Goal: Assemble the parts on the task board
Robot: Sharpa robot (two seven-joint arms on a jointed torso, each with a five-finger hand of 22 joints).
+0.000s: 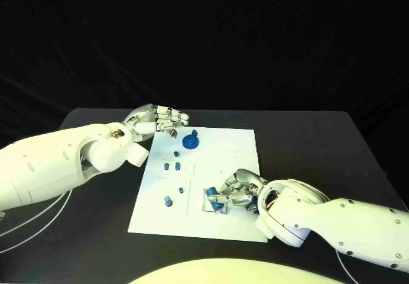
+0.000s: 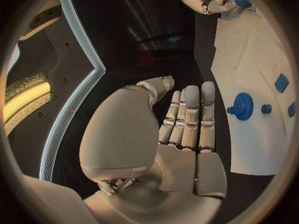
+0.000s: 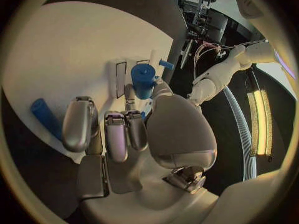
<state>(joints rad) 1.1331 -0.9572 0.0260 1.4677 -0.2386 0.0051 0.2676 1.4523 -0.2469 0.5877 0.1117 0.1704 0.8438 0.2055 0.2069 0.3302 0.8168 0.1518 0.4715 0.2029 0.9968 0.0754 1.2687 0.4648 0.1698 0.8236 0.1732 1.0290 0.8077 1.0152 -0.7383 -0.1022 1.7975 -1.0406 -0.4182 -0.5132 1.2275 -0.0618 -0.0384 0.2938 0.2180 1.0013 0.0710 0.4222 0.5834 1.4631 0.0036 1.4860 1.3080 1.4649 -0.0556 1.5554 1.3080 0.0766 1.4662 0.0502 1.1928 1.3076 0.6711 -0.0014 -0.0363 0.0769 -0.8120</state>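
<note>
On the black tabletop (image 1: 298, 136) lies the white task board (image 1: 230, 177), with small blue parts spread over it. Near its far edge sits a blue round gear-like part (image 1: 192, 141), just beside the left hand (image 1: 162, 121). This hand hovers at the board's far left corner; its fingers (image 2: 190, 117) are straight and close together, and they hold nothing. At the near side of the board, the right hand (image 1: 239, 189) hovers above the plate and grips a blue cylinder part (image 3: 143, 79) between thumb and fingers. Another blue peg (image 3: 47, 115) lies beside this hand. No readable writing or brand is visible on the board or the parts.
</note>
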